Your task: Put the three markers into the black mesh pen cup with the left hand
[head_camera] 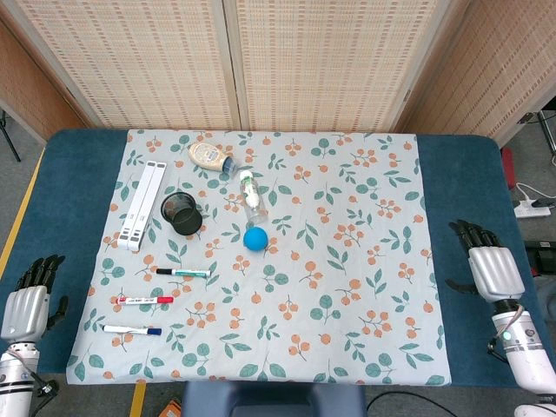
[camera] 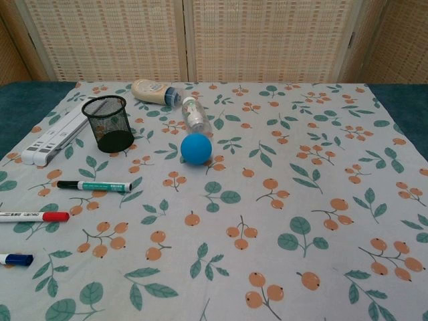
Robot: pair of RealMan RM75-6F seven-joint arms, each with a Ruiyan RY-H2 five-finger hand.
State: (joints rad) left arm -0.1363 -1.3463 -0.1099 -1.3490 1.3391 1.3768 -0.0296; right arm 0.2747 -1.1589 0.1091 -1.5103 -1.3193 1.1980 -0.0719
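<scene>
Three markers lie flat on the floral cloth at the left: a black-capped marker (head_camera: 183, 273) (camera: 93, 186), a red-capped marker (head_camera: 145, 301) (camera: 33, 217) and a blue-capped marker (head_camera: 131, 330) (camera: 15, 259). The black mesh pen cup (head_camera: 182, 214) (camera: 108, 123) stands upright behind them. My left hand (head_camera: 30, 298) hovers at the table's left edge, empty, fingers apart, well left of the markers. My right hand (head_camera: 488, 261) hovers at the right edge, empty with fingers apart. Neither hand shows in the chest view.
A blue ball (head_camera: 255, 239) (camera: 196, 148) sits right of the cup. A clear bottle (head_camera: 251, 196) (camera: 195, 115) and a beige squeeze bottle (head_camera: 209, 156) (camera: 155, 92) lie behind it. A white folded stand (head_camera: 142, 206) (camera: 51, 138) lies left of the cup.
</scene>
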